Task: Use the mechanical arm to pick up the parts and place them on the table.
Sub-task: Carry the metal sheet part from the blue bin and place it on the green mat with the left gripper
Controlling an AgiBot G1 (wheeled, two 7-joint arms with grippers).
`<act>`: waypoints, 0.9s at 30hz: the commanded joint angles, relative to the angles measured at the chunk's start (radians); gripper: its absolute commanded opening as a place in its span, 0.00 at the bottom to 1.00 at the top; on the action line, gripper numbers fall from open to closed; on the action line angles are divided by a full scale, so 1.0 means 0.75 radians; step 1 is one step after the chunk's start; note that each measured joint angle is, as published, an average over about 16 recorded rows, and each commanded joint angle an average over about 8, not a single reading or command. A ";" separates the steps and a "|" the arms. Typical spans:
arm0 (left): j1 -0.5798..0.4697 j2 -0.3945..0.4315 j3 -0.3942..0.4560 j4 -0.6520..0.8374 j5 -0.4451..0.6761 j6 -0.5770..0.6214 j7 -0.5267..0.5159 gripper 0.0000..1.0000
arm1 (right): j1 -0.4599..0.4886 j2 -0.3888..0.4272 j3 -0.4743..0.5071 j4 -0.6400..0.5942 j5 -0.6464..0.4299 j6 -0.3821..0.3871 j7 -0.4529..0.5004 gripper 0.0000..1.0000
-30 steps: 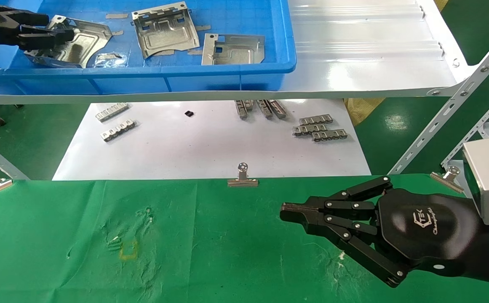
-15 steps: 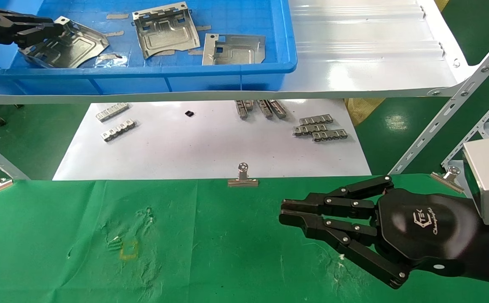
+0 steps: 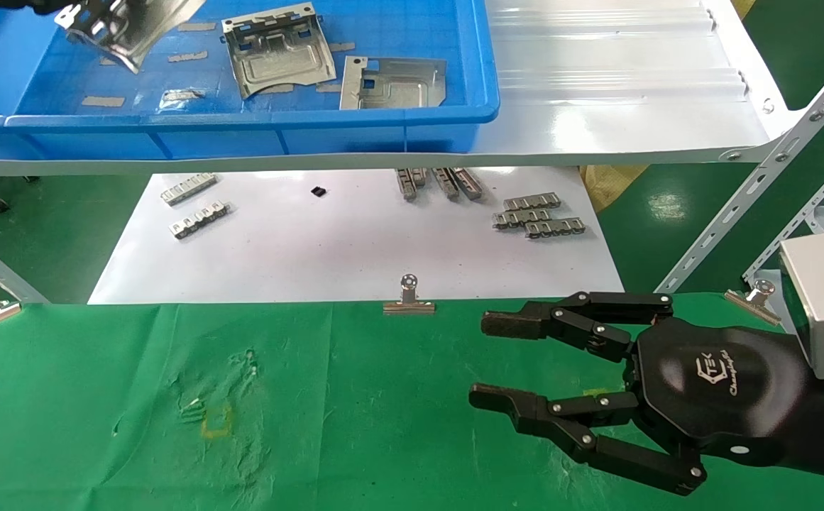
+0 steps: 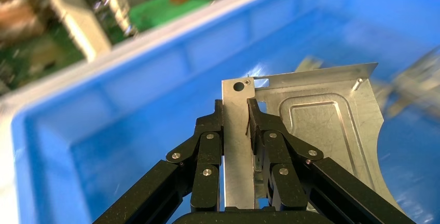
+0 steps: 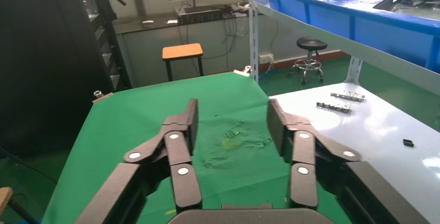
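Head view shows that the left gripper [image 4: 239,130] has lifted 1 part [image 3: 124,25] up out of the blue bin [image 3: 241,131]; a second ago that part lay flat on the bin floor. The fingers are closed tight on its folded edge. So the pick looks done, and the carry to the green table [image 3: 99,426] comes next. The part hangs tilted, its long side pointing away from the palm. The right gripper [image 3: 486,358] is only partly open and still opening, holding nothing, high over the table.
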 commanded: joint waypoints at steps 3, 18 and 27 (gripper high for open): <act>-0.008 -0.009 -0.035 -0.036 -0.055 0.124 0.036 0.00 | 0.000 0.000 0.000 0.000 0.000 0.000 0.000 1.00; 0.256 -0.098 0.082 -0.679 -0.399 0.497 0.065 0.00 | 0.000 0.000 0.000 0.000 0.000 0.000 0.000 1.00; 0.445 -0.328 0.380 -1.209 -0.595 0.477 0.098 0.00 | 0.000 0.000 0.000 0.000 0.000 0.000 0.000 1.00</act>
